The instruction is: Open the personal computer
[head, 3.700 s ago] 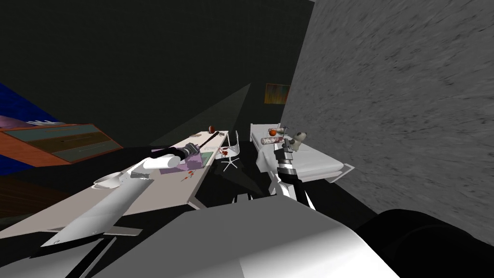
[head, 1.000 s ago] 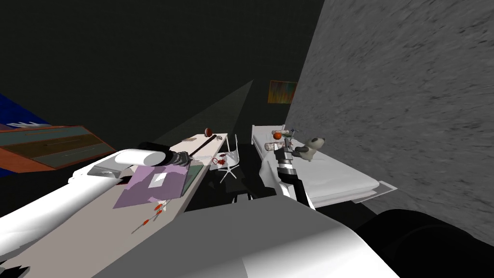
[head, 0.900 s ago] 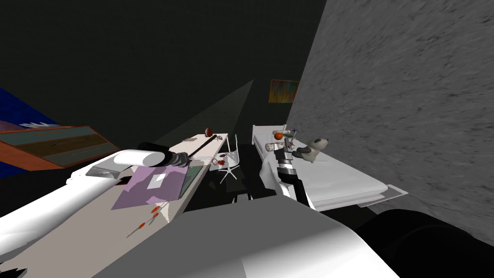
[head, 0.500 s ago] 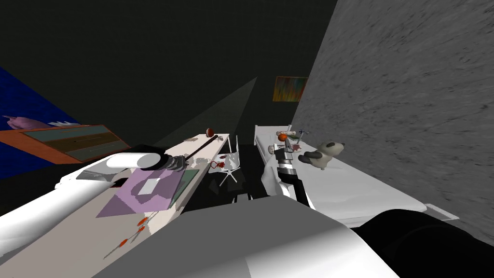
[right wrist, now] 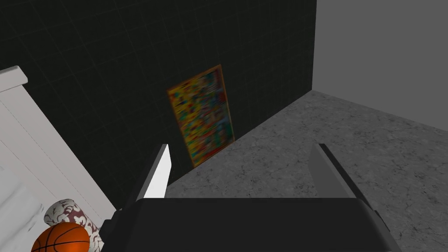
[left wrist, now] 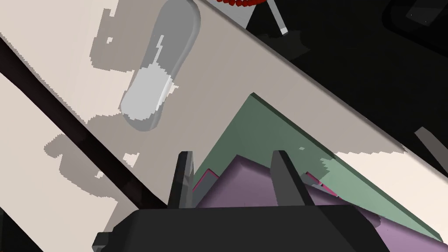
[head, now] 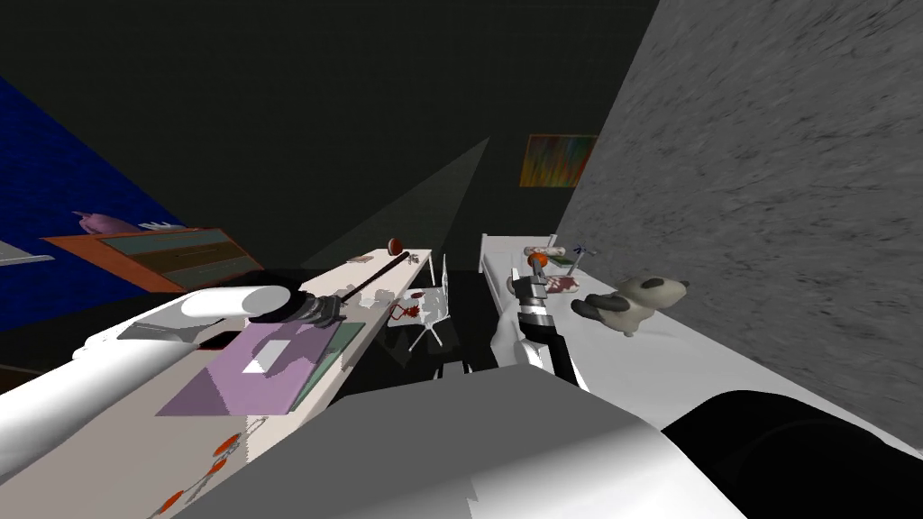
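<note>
We read no legible txt, labels, brands or nos. on any obj. (wall picture (right wrist: pixel 201 116): mixed colour blotches, no chars).

Laptop (head: pixel 230 389): smooth, matt mauve lid
Mat (left wrist: pixel 271 131): flat, matt green
Desk (head: pixel 113 446): smooth, matt, pale beige
Wall (head: pixel 775 198): rough, grey, stone-like grain
Drawers (head: pixel 176 257): wood-like red-brown frame
Toy (head: pixel 631 305): soft, matt, plush look
Ball (right wrist: pixel 57 239): smooth orange skin, dark seams
Bed (head: pixel 685 369): matt white, faintly creased like cloth
</note>
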Available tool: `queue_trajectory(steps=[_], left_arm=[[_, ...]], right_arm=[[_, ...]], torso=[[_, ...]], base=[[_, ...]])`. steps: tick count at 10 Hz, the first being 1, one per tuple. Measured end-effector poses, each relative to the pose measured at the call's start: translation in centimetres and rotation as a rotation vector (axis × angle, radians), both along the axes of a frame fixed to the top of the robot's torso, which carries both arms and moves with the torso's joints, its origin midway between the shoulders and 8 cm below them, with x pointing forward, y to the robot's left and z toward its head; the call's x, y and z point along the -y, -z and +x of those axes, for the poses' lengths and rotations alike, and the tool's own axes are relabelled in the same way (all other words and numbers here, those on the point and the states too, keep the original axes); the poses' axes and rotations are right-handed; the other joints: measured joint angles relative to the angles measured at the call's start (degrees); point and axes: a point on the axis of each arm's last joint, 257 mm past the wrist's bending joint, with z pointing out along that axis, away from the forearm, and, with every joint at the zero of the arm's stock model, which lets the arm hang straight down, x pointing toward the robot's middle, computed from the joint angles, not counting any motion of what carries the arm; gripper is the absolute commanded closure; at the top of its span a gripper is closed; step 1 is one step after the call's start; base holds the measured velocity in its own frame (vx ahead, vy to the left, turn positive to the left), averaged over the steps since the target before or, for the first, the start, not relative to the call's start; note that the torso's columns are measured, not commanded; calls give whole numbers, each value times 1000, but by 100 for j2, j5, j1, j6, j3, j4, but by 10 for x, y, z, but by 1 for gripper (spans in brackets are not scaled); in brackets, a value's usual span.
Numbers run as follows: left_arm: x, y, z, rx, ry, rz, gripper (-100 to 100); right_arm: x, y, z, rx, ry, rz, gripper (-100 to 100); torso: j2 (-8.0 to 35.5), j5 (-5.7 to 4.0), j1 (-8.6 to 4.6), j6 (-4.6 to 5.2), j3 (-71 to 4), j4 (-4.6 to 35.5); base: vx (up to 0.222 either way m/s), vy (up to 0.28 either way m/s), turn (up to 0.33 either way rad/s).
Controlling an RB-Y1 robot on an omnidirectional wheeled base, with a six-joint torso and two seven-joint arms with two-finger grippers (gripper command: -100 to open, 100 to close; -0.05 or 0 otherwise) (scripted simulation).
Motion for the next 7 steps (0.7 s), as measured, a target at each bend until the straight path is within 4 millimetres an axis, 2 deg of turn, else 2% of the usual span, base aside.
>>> queue_trajectory(steps=[4, 5, 7], left_arm=[[10, -40, -3, 2, 15, 1, -100], [10, -41, -3, 1, 14, 0, 0], [10, -41, -3, 1, 14, 0, 0]], right_arm=[[0, 0, 0, 0, 0, 0, 0], [0, 0, 0, 0, 0, 0, 0], [0, 0, 0, 0, 0, 0, 0]], torso=[[-29, -5, -29, 9, -17, -9], [-30, -4, -27, 10, -17, -10], [-26, -4, -24, 8, -15, -8]], base=[[18, 8, 38], [0, 0, 0], [0, 0, 0]])
